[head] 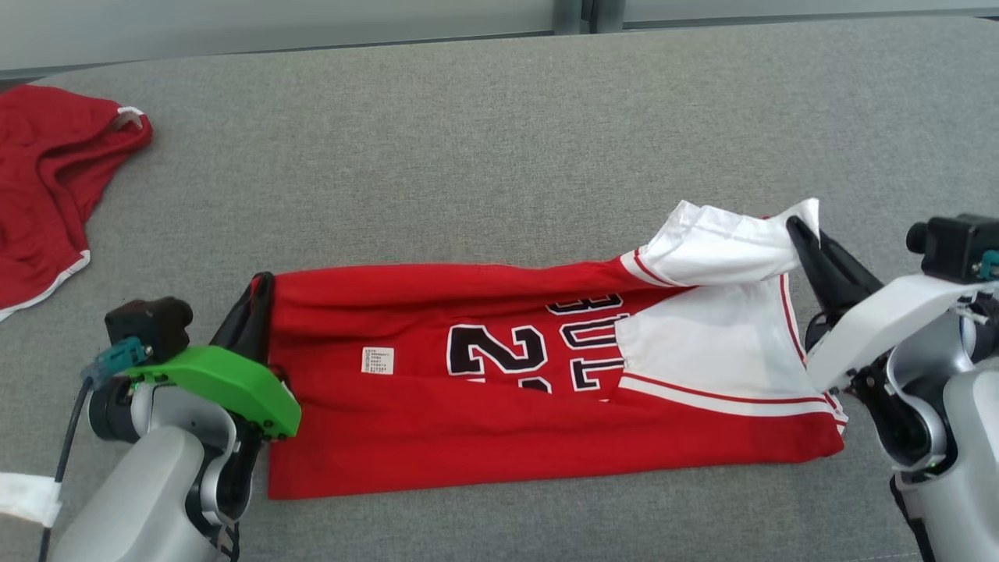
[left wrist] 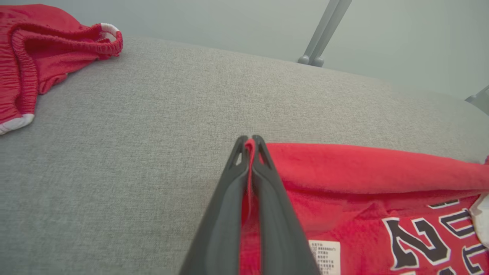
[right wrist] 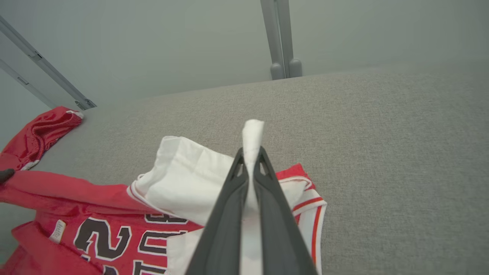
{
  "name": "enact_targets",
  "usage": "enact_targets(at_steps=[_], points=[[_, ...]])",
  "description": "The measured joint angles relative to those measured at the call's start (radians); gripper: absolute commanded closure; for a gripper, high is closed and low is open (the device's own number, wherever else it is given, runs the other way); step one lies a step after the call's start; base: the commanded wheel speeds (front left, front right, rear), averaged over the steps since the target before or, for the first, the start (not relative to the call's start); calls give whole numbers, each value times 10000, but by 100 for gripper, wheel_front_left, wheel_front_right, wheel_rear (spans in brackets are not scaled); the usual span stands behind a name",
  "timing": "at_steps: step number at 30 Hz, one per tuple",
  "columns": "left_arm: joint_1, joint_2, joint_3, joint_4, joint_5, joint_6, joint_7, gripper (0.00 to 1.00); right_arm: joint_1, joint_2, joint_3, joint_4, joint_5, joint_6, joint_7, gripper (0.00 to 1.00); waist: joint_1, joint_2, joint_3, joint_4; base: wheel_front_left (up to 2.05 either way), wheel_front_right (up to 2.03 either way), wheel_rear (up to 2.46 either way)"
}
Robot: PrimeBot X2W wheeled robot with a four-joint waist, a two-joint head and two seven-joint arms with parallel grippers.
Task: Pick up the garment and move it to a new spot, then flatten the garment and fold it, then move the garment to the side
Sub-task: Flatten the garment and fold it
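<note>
Now, state of left gripper (head: 261, 287): clenched on the red corner of the garment (head: 468, 425); in the left wrist view a thin strip of red cloth is pinched between its fingers (left wrist: 277, 229).
State of right gripper (head: 802, 232): clamped on a white edge at the garment's other end, with cloth poking out past its tips in the right wrist view.
Garment's place: stretched between the two grippers on the grey cushion (head: 499, 133), raised at the right gripper, its near edge lying flat.
Done, as I judge it: picked up and laid out; a lengthwise fold looks under way.
Left to do: carry the held edge across, flatten, finish the fold, then shift the garment aside.
White sleeve panel (head: 718, 242): bunched just beside the right gripper; likely needs smoothing.
Red shorts (head: 47, 172): well beyond the left gripper, apart from the garment.
Hidden: part of the left edge sits under the left arm's green cover (head: 226, 382); the numbers are partly tucked under; how many layers each gripper holds cannot be told; the small label (head: 377, 360) is too small to read.
</note>
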Motion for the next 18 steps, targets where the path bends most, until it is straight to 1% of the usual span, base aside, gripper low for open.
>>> enact_targets(at_steps=[4, 8, 11, 18], points=[[752, 119, 102, -673, -102, 295, -190, 100, 873, 449, -234, -692, -203, -2, 71, 100, 0, 0, -130, -91, 0, 0, 0], [1381, 307, 215, -1225, -265, 568, -299, 100, 1563, 813, -454, -1012, -324, -2, 100, 100, 0, 0, -230, -123, 0, 0, 0], [1902, 343, 284, -1597, -387, 815, -341, 100, 1972, 1020, -585, -1005, -462, -2, 86, 100, 0, 0, -286, -156, 0, 0, 0], [2249, 351, 278, -1662, -466, 947, -403, 100, 2116, 1143, -560, -560, -506, -4, -138, 100, 0, 0, -299, -208, 0, 0, 0]])
